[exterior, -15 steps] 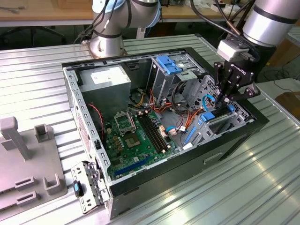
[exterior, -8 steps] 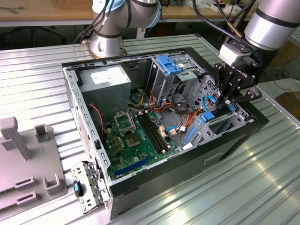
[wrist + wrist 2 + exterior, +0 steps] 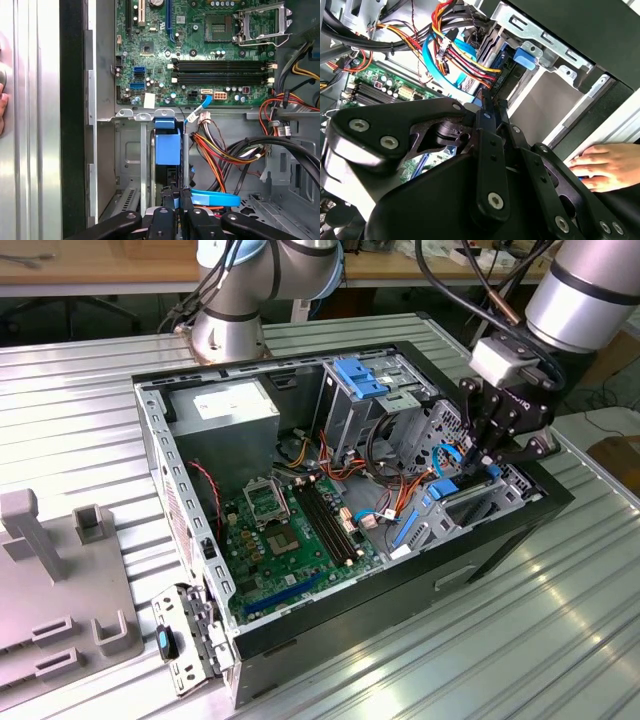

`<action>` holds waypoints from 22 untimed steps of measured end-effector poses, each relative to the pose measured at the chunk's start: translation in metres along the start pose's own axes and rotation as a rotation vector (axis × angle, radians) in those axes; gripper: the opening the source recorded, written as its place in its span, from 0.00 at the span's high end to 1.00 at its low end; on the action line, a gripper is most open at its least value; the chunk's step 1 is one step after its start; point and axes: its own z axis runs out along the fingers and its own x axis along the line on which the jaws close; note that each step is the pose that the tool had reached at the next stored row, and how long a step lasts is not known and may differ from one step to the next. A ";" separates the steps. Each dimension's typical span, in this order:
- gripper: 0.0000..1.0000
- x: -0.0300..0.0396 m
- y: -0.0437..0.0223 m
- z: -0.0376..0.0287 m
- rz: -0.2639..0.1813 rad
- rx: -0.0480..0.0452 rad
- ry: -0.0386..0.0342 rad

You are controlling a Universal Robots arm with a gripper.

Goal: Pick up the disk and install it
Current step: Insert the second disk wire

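The ribbed metal tabletop (image 3: pixel 560 620) fills most of the exterior view, and on it, across the middle of the frame, lies an open computer case (image 3: pixel 500 530) with its green motherboard (image 3: pixel 285 535) facing up. A grey power-supply box (image 3: pixel 222 412) sits in the case's upper-left part, and a bundle of red, orange and black cables (image 3: pixel 375 485) runs across its middle.

At the upper right of the exterior view the silver arm (image 3: pixel 585 290) comes in from the frame's corner and bends downward, so that its black claw (image 3: pixel 487 462) points into the drive bay at the right end of the case. In the first wrist view the claw (image 3: pixel 178 200) sits at the bottom centre, its fingers (image 3: pixel 186 199) drawn narrow, close on either side of the disk (image 3: pixel 167 145), which stands on edge in the bay slot with its blue carrier showing; whether they press it I cannot tell.

A person's hand (image 3: pixel 605 165) is over the tabletop beyond the case's outer edge at the right of the second wrist view.
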 end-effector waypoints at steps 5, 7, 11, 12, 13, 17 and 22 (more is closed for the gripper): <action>0.84 0.0000 -0.0012 0.0005 0.000 0.0000 -0.0010; 0.84 0.0000 -0.0013 0.0018 0.000 0.0000 -0.0015; 0.84 -0.0001 -0.0012 0.0046 0.000 0.0000 -0.0034; 0.84 -0.0002 -0.0012 0.0056 0.000 0.0000 -0.0059; 0.84 -0.0002 -0.0012 0.0057 0.000 0.0001 -0.0065; 0.84 0.0000 -0.0012 0.0058 0.000 0.0001 -0.0128; 0.84 0.0000 -0.0012 0.0058 0.000 0.0002 -0.0171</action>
